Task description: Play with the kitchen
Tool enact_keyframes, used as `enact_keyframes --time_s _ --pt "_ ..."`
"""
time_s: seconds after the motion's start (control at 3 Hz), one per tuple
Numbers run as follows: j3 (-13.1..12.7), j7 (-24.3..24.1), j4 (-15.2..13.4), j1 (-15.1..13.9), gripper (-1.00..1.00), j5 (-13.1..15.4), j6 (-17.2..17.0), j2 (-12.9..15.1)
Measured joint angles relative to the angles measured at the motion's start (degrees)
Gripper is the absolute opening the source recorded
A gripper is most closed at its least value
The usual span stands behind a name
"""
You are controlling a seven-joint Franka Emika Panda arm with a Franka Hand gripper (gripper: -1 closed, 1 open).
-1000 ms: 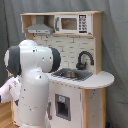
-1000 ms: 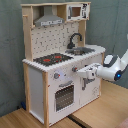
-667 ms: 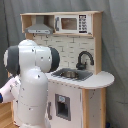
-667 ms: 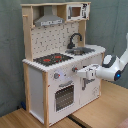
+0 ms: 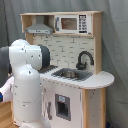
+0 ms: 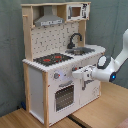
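Tool (image 6: 76, 75) at the kitchen (image 6: 50, 60) front by knobs, moved closer vs 1 s ago, grip state unclear

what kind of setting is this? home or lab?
Probably a lab or test space, not a home: a toy play kitchen stands on a wooden tabletop against a plain grey curtain backdrop, with a white robot arm at its front.
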State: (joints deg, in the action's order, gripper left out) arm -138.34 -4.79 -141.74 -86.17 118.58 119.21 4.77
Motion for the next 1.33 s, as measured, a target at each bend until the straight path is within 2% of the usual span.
enact_keyframes --time_s 0.33,0.67,1.0,1.33 --pt "1.57 -1.74 2.80 -0.04 1.00 0.00 2.83 -3.69" --pt "1.45 -2.84 4.14 -0.06 1.00 -0.07 3.18 -5.53" --pt "1.48 -2.84 4.00 -0.06 -1.00 -0.12 2.92 -5.48" --pt "1.60 -7.48 2.66 -0.06 -1.00 -0.14 0.44 -4.70"
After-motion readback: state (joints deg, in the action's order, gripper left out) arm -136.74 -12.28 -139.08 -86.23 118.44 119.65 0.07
